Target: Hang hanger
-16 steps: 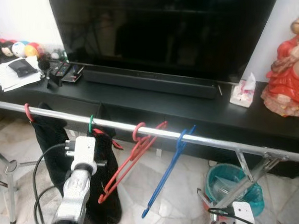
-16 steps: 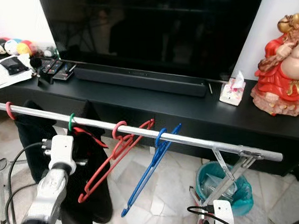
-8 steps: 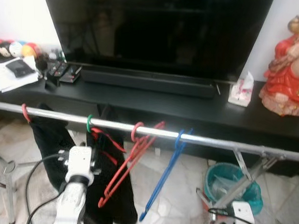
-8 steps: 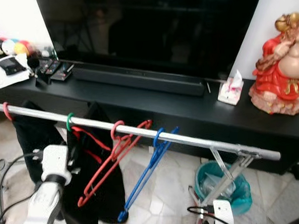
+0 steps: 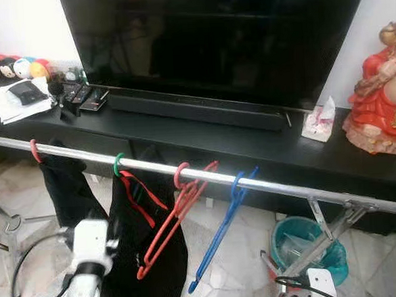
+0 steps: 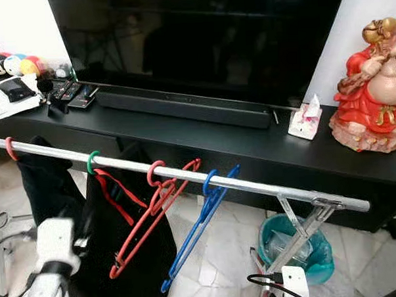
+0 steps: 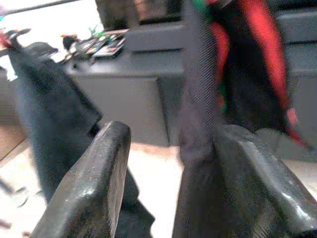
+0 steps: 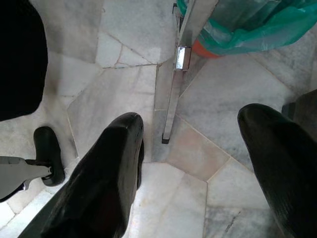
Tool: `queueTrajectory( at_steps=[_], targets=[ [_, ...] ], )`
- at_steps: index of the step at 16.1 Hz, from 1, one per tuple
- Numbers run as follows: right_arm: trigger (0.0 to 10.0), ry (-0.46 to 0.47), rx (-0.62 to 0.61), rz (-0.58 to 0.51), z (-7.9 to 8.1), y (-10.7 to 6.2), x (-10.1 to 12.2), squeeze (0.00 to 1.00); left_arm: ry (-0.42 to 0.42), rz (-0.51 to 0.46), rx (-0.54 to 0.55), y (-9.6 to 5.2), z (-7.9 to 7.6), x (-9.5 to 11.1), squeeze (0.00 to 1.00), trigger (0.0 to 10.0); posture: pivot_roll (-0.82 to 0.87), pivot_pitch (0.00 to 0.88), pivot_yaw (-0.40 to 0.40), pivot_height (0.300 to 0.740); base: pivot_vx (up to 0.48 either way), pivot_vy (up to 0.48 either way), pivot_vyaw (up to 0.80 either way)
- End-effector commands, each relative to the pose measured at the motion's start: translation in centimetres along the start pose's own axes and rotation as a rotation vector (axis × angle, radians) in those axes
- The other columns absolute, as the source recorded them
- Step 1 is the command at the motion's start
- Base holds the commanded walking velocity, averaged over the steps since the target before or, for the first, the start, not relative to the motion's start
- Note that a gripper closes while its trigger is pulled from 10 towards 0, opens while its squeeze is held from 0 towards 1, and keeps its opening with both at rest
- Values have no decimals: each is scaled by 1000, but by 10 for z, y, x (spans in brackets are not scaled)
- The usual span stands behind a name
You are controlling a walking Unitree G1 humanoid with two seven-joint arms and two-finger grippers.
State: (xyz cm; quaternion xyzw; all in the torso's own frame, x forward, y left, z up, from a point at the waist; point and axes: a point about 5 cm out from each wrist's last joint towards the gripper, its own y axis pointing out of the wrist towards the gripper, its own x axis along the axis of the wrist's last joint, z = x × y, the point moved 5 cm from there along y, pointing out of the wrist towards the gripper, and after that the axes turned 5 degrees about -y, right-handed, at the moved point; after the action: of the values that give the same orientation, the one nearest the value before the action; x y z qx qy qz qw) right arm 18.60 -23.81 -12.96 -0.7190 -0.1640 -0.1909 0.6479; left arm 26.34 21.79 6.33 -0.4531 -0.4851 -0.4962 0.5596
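Below rail [image 5: 186,173], left gripper [image 7: 168,193] wide open around black garment [image 7: 198,124].
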Motion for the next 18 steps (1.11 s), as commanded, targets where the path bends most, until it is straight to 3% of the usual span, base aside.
queueTrajectory(
  at_steps=[1, 2, 4, 6, 8, 9, 10, 11, 14, 18],
  targets=[
    [10000, -2, -2, 6, 0, 0, -3, 0, 2, 49, 74, -9, 14, -11, 1000, 10000, 107, 0, -18, 740, 0, 0, 0],
    [10000, -3, -1, 6, 0, 0, -3, 0, 7, 64, 122, -16, 24, -15, 1000, 10000, 110, 0, -18, 740, 0, 0, 0],
    [10000, -6, 1, 7, 0, 0, -3, 0, 96, 109, 189, -30, 40, -28, 1000, 10000, 114, 0, -16, 740, 0, 0, 0],
    [10000, -5, 2, 6, 0, 0, -2, 0, 101, 159, 304, -41, 60, -41, 1000, 10000, 116, 0, -18, 740, 0, 0, 0],
    [10000, -5, 2, 5, 1, 0, -2, 0, 96, 198, 360, -48, 69, -51, 1000, 10000, 118, 0, -17, 740, 0, 0, 0],
    [10000, -4, 2, 5, 1, 0, -1, 0, 86, 262, 362, -53, 70, -65, 1000, 10000, 118, 0, -17, 740, 0, 0, 0],
    [10000, -3, 2, 5, 1, 0, -1, 0, 63, 372, 334, -59, 65, -88, 914, 10000, 119, 0, -16, 740, 0, 0, 0],
    [10000, -3, 3, 4, 1, 0, -1, 0, 54, 483, 259, -64, 55, -112, 0, 10000, 119, 0, -16, 740, 0, 0, 0],
    [10000, -3, 1, 4, 1, 0, -1, 0, 68, 733, 55, -76, 26, -160, 0, 10000, 115, 0, -17, 740, 0, 0, 0],
    [10000, 1, -4, 3, 1, 0, 0, 0, 60, 820, -23, -68, 10, -177, 0, 10000, 105, 0, -21, 740, 0, 0, 0]
  ],
)
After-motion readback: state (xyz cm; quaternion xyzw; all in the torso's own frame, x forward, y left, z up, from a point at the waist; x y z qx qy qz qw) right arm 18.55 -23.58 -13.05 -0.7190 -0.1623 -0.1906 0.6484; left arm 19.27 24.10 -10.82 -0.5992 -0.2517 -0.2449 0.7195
